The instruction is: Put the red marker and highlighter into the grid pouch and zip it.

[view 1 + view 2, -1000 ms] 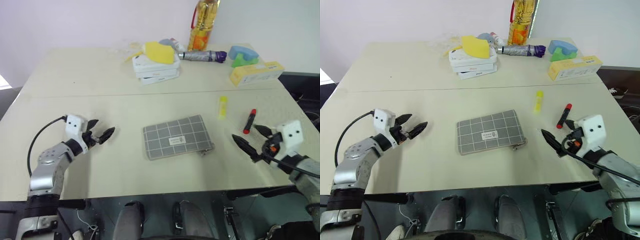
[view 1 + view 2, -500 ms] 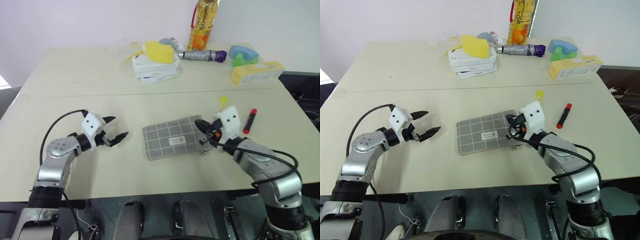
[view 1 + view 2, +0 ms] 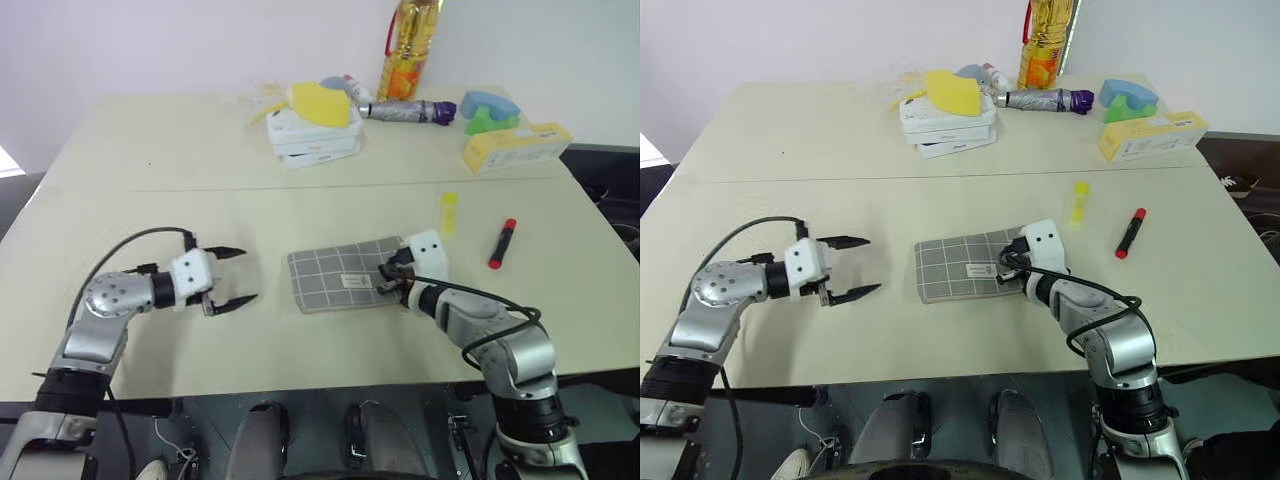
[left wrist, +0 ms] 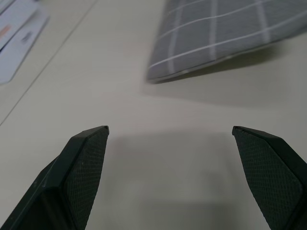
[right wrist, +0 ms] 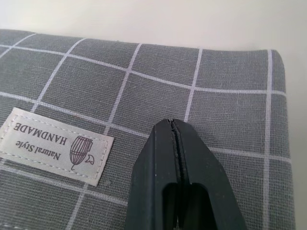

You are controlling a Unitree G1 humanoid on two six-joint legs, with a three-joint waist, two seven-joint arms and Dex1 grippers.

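The grid pouch [image 3: 335, 277] lies flat on the table near the front, its white label [image 5: 53, 144] facing up. My right gripper [image 3: 386, 281] is shut, its tips [image 5: 171, 124] resting over the pouch's right part just past the label, with nothing between the fingers. My left gripper [image 3: 248, 274] hovers open a short way left of the pouch, whose near corner [image 4: 225, 33] appears ahead of its spread fingers. The red marker [image 3: 501, 243] and the yellow highlighter [image 3: 448, 213] lie on the table to the right of the pouch, apart from both grippers.
At the back of the table are stacked white boxes [image 3: 312, 138] with a yellow sponge on top, a grey tube with a purple cap [image 3: 408, 110], an oil bottle [image 3: 407, 50], a blue and green object [image 3: 487, 108] and a long yellow carton [image 3: 515, 146].
My right gripper swung in from the table's right edge onto the pouch and shut. My left gripper moved right toward the pouch and rolled, staying open.
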